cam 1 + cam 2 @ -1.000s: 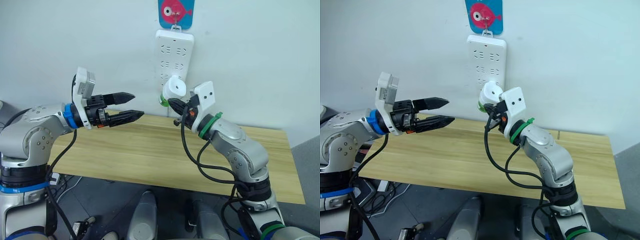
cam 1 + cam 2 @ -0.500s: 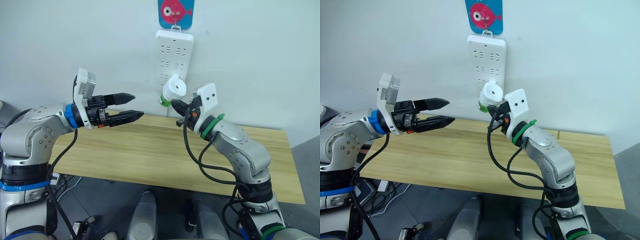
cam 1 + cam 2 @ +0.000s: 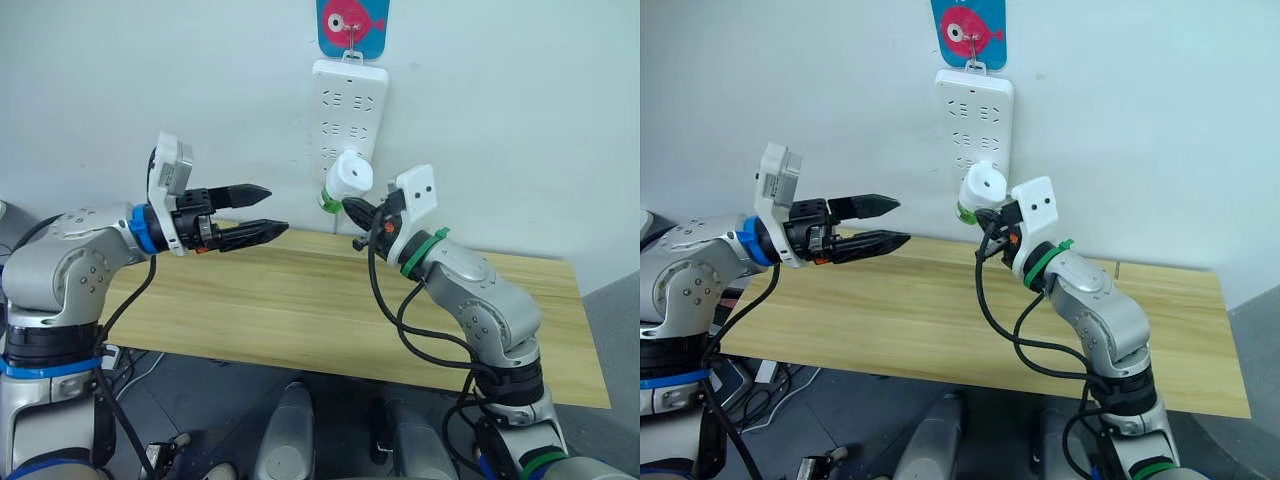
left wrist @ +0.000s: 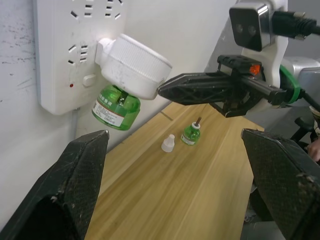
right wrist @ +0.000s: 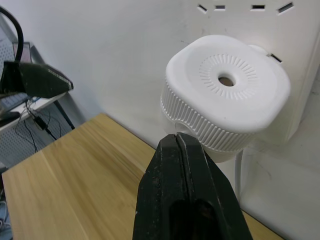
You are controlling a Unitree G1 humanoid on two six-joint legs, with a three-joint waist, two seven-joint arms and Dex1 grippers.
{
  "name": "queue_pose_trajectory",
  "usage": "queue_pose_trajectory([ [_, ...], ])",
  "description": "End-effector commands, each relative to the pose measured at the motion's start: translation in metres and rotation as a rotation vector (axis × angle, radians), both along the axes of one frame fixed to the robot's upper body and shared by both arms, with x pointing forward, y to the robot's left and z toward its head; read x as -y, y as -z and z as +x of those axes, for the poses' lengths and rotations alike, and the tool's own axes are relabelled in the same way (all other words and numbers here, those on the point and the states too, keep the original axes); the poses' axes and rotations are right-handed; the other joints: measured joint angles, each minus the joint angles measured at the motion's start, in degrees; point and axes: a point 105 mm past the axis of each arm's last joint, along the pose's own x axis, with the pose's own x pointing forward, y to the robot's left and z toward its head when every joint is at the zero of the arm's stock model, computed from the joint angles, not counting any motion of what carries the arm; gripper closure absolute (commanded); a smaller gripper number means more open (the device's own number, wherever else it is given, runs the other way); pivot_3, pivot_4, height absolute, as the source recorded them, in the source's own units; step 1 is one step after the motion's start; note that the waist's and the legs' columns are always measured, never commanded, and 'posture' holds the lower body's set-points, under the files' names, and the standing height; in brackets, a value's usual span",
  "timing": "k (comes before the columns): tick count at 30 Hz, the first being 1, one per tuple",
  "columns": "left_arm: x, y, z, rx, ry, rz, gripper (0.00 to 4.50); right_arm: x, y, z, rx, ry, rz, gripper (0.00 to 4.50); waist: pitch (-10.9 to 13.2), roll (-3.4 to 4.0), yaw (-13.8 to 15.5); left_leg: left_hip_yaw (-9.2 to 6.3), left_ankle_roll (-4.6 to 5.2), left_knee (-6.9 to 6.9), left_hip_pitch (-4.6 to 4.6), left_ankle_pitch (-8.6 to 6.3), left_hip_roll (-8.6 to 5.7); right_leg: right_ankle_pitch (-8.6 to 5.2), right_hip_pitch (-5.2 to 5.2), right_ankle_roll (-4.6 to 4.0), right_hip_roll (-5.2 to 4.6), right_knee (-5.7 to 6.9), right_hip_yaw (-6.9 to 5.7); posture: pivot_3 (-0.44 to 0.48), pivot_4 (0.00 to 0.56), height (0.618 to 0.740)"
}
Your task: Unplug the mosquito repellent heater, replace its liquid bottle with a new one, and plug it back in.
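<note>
Just beyond the closed right tool (image 5: 176, 140), the plugged-in mosquito repellent heater (image 5: 227, 95).

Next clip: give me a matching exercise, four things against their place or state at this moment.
Things:
1. heater
2. left end effector
3. right end effector
4. white cap

Place or state:
A. fingers shut, tip just short of the heater
B. plugged into the power strip, green bottle under it
C. fingers open, held in the air over the table
D. standing on the table beside a small green bottle

Pairs: 1-B, 2-C, 3-A, 4-D
</note>
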Motion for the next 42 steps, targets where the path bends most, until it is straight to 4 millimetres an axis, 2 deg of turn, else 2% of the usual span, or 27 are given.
queue_pose_trajectory([
  [1, 0.003, -0.010, -0.002, 0.055, 0.017, 0.002, 0.02, 0.025, -0.026, 0.008, 0.067, 0.130, 0.080, 4.50, 0.00, 0.00, -0.05, 0.00, -0.01, 0.00, 0.00, 0.01, 0.01, 0.01, 0.00, -0.01, 0.01, 0.00, 0.00, 0.364, 0.225, 0.740],
  [6, 0.004, -0.010, 0.000, 0.056, 0.023, 0.002, 0.02, 0.030, -0.029, 0.013, 0.071, 0.164, 0.085, 4.50, 0.00, 0.00, -0.12, -0.01, -0.16, 0.00, 0.02, 0.10, 0.02, 0.06, 0.01, -0.09, 0.02, 0.01, -0.02, 0.351, 0.225, 0.740],
  [12, 0.006, -0.010, 0.001, 0.058, 0.032, 0.003, 0.02, 0.022, -0.026, 0.005, 0.082, 0.110, 0.044, 4.50, 0.00, 0.00, -0.12, -0.01, -0.18, 0.01, 0.04, 0.14, 0.03, 0.08, 0.03, -0.11, 0.02, 0.01, -0.02, 0.344, 0.227, 0.740],
  [15, 0.006, -0.009, 0.001, 0.059, 0.037, 0.013, 0.02, 0.012, -0.023, -0.009, 0.083, 0.005, 0.000, 4.50, 0.00, 0.00, -0.12, -0.01, -0.18, 0.01, 0.03, 0.14, 0.02, 0.08, 0.03, -0.11, 0.01, 0.01, -0.01, 0.344, 0.227, 0.740],
  [18, 0.006, -0.007, 0.003, 0.061, 0.037, 0.022, 0.02, 0.004, -0.014, -0.032, 0.056, -0.144, -0.054, 4.50, 0.00, 0.00, -0.15, 0.01, -0.19, 0.00, 0.02, 0.13, 0.01, 0.07, 0.03, -0.10, 0.00, -0.04, 0.00, 0.336, 0.229, 0.740],
  [20, 0.001, -0.004, 0.007, 0.064, 0.012, 0.038, 0.02, 0.011, -0.007, -0.047, 0.039, -0.200, -0.098, 4.50, 0.00, 0.00, -0.15, 0.01, -0.18, -0.09, 0.01, 0.12, 0.01, 0.06, 0.02, -0.12, 0.00, -0.07, 0.00, 0.336, 0.229, 0.740],
  [23, -0.006, 0.001, 0.011, 0.061, -0.015, 0.057, 0.02, 0.032, -0.004, -0.052, 0.033, -0.186, -0.139, 4.50, 0.00, 0.00, -0.18, 0.00, -0.18, -0.14, 0.01, 0.11, 0.02, 0.04, 0.01, -0.13, 0.00, -0.07, -0.02, 0.346, 0.226, 0.740],
  [25, -0.022, 0.005, 0.018, 0.062, -0.093, 0.097, 0.02, 0.062, -0.004, -0.049, 0.057, -0.130, -0.228, 4.50, 0.01, 0.00, -0.16, 0.01, -0.18, -0.12, 0.02, 0.11, 0.03, 0.04, 0.01, -0.12, 0.01, -0.07, -0.02, 0.352, 0.224, 0.740],
  [27, -0.035, 0.010, 0.023, 0.069, -0.155, 0.140, 0.00, 0.082, -0.004, -0.046, 0.074, -0.095, -0.296, 4.14, 0.00, 0.00, -0.20, 0.07, -0.18, -0.11, 0.04, 0.11, 0.02, 0.04, 0.02, -0.12, 0.01, -0.08, 0.04, 0.357, 0.221, 0.740],
  [28, -0.046, 0.013, 0.028, 0.079, -0.209, 0.176, 0.00, 0.099, -0.006, -0.041, 0.076, -0.041, -0.304, 3.95, 0.00, 0.00, -0.25, 0.09, -0.18, -0.10, 0.06, 0.11, 0.02, 0.04, 0.02, -0.12, 0.00, -0.09, 0.06, 0.357, 0.221, 0.740],
  [29, -0.053, 0.015, 0.032, 0.088, -0.244, 0.202, 0.00, 0.111, -0.008, -0.037, 0.079, -0.003, -0.306, 3.59, 0.00, -0.01, -0.27, 0.11, -0.18, -0.10, 0.09, 0.11, 0.02, 0.04, 0.02, -0.12, 0.00, -0.08, 0.08, 0.357, 0.221, 0.740],
  [31, -0.072, 0.018, 0.036, 0.094, -0.310, 0.239, 0.00, 0.148, -0.012, -0.031, 0.089, 0.095, -0.334, 2.89, 0.00, -0.01, -0.10, 0.12, -0.18, -0.11, 0.10, 0.11, 0.04, 0.04, 0.02, -0.12, 0.02, -0.07, 0.07, 0.375, 0.212, 0.740],
  [33, -0.085, 0.019, 0.039, 0.096, -0.360, 0.261, 0.00, 0.172, -0.014, -0.030, 0.090, 0.150, -0.350, 2.19, 0.00, -0.01, 0.25, 0.13, -0.18, -0.11, 0.07, 0.11, 0.02, 0.04, 0.02, -0.12, 0.01, -0.09, 0.07, 0.379, 0.207, 0.740],
  [39, -0.103, 0.014, 0.048, 0.147, -0.431, 0.287, 0.00, 0.218, -0.018, -0.039, 0.083, 0.218, -0.376, 0.03, -0.01, -0.02, 1.15, 0.19, -0.17, -0.10, 0.06, 0.10, 0.00, 0.05, 0.01, -0.10, 0.00, -0.10, 0.11, 0.385, 0.195, 0.740],
  [42, -0.104, 0.013, 0.051, 0.165, -0.435, 0.296, 0.00, 0.235, -0.018, -0.037, 0.085, 0.270, -0.386, 0.03, -0.02, -0.03, 1.36, 0.20, -0.18, -0.04, 0.08, 0.11, 0.00, 0.08, 0.06, -0.07, 0.00, -0.08, 0.12, 0.387, 0.194, 0.740],
])
